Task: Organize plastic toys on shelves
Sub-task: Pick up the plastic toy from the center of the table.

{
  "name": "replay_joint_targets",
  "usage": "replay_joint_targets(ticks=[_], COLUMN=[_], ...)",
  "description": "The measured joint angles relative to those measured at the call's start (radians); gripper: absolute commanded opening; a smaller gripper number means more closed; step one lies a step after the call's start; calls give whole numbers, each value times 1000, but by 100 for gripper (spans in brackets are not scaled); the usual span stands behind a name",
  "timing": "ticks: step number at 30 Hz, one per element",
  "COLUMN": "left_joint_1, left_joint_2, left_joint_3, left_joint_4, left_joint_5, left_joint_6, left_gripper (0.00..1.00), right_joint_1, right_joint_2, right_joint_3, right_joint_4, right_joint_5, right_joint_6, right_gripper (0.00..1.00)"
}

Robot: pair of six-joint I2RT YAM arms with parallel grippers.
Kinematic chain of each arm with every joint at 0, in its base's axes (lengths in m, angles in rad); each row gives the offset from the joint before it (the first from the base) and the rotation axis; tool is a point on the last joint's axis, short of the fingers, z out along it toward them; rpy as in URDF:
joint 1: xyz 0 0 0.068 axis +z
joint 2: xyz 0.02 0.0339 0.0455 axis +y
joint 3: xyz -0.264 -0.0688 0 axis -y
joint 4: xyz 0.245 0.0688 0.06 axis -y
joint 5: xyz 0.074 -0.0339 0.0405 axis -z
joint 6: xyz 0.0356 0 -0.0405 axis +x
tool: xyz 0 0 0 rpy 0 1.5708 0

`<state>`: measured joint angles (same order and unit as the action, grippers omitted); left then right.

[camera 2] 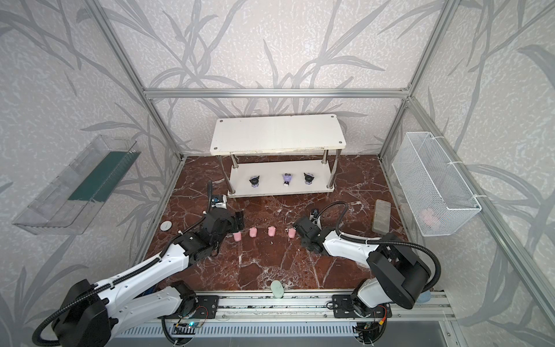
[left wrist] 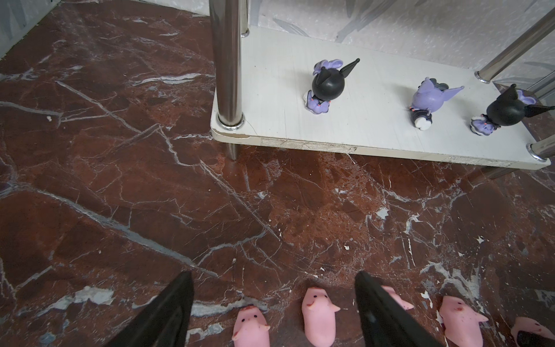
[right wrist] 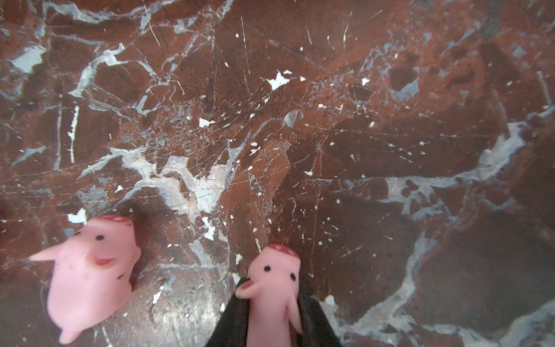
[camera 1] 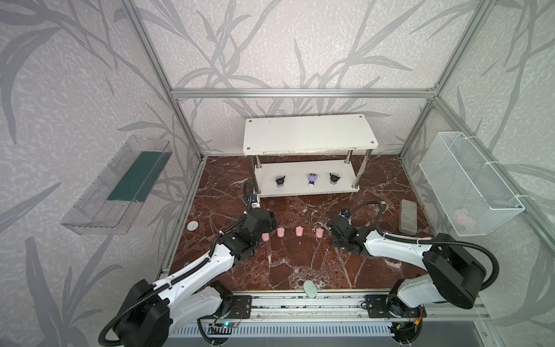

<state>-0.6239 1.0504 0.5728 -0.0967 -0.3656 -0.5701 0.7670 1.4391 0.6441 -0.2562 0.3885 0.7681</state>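
The white two-tier shelves (camera 1: pixel 309 135) stand at the back; their lower board (left wrist: pixel 375 132) carries two black-and-lilac figurines (left wrist: pixel 326 87) (left wrist: pixel 504 112) and a purple one (left wrist: pixel 429 99). Several pink pig toys lie in a row on the marble floor (camera 1: pixel 299 231). My left gripper (left wrist: pixel 271 275) hangs open over the row's left end, with two pigs (left wrist: pixel 250 327) (left wrist: pixel 318 312) between its fingers, untouched. My right gripper (right wrist: pixel 274 288) is shut on the rightmost pig (right wrist: pixel 276 279), also seen in a top view (camera 2: pixel 291 232). The neighbouring pig (right wrist: pixel 90 270) lies free beside it.
A pale green oval (camera 1: pixel 310 289) sits at the front edge, a white disc (camera 1: pixel 193 225) at the left, a grey block (camera 1: pixel 407 220) at the right. A wire basket (camera 1: pixel 468 186) hangs on the right wall, a clear tray (camera 1: pixel 117 186) on the left.
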Motion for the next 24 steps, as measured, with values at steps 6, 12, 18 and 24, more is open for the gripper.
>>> replay_joint_targets(ticks=[6,12,18,24], left_joint_1=[6,12,17,17], left_joint_2=[0,10,19,19], left_joint_3=[0,0,0,-1], left_joint_4=[1,10,20,24], left_joint_5=[6,19,34,51], left_joint_6=[-2,-3,-6,-7], left_gripper=[83,83,82,83], right_joint_1=[0,1,0,-92], right_joint_2=[-160,-378,-416,-272], right_joint_3=[66,256,536,787], right_joint_4=[-143,-299,-381,-370], right_joint_5=[17,32,31,-38], right_joint_6=[-60,-199,-375,-542], right_gripper=[26,27,27,27])
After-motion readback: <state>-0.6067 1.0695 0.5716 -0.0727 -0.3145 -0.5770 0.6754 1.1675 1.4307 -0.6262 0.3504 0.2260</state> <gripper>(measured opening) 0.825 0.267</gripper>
